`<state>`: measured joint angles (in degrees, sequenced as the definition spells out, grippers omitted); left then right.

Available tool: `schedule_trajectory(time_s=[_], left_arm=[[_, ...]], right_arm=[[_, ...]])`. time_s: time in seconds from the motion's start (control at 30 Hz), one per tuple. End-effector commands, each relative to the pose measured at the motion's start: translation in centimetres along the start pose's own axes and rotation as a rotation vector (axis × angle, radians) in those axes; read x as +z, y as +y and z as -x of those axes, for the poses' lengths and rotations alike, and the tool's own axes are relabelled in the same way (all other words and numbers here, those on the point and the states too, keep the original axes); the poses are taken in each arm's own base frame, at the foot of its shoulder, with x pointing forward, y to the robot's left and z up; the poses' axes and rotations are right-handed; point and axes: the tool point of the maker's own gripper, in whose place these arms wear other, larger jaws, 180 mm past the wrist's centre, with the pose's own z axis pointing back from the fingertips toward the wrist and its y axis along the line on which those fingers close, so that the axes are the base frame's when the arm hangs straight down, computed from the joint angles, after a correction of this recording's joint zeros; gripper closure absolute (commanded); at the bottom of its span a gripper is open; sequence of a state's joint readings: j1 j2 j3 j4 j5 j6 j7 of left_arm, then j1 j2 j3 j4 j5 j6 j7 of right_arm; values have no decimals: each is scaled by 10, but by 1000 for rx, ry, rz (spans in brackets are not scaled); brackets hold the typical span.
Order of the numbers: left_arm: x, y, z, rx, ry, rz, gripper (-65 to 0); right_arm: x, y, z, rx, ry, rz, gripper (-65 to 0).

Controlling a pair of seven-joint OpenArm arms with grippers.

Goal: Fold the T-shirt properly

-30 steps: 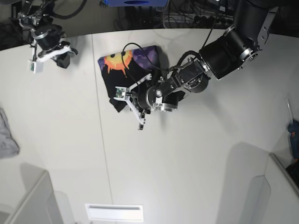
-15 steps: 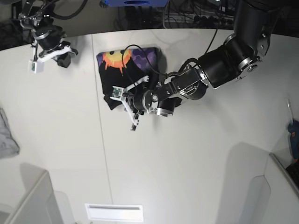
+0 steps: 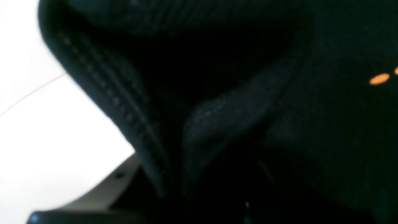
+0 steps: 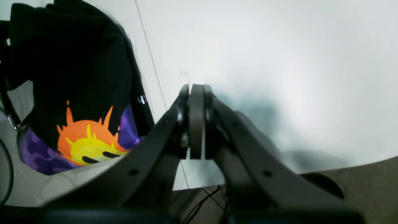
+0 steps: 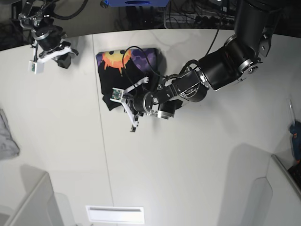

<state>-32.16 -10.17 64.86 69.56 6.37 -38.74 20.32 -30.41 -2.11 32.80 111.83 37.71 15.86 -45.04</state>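
I'm nudging the left gripper (image 5: pixel 133 123), nearly closed, can't tell if gripping, right beside the T-shirt (image 5: pixel 123 70)'s near hem; right gripper (image 4: pixel 196 90) is sitting closed, farther away.

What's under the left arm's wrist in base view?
The T-shirt, bunched on the white table; its sun print shows at the far end. The arm covers the shirt's near right part, so the folds there and any grip can't be seen.
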Motion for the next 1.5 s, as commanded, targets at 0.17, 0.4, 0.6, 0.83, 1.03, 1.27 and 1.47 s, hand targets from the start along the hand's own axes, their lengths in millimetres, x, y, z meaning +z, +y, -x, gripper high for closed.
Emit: schedule_trajectory(time_s=[0.17, 0.4, 0.6, 0.83, 1.03, 1.27, 1.47], left_arm=[[5, 13, 10, -40, 57, -6, -26], [10, 30, -1, -55, 37, -38, -425], [21, 51, -20, -93, 2, -80, -576], [51, 93, -57, -86, -104, -210, -576], [85, 118, -84, -95, -192, -320, -573], [159, 144, -75, 111, -253, -545, -523], [194, 89, -19, 285, -213, -628, 0]], right_arm=[[4, 1, -6, 4, -26, -6, 0], [3, 2, -5, 5, -21, -10, 0], [3, 3, -5, 6, -20, -12, 0], [3, 3, -5, 8, -18, -13, 0], [3, 2, -4, 11, -15, -11, 0], [10, -3, -11, 18, -71, 5, 0], [28, -16, -24, 58, -204, 34, 0]])
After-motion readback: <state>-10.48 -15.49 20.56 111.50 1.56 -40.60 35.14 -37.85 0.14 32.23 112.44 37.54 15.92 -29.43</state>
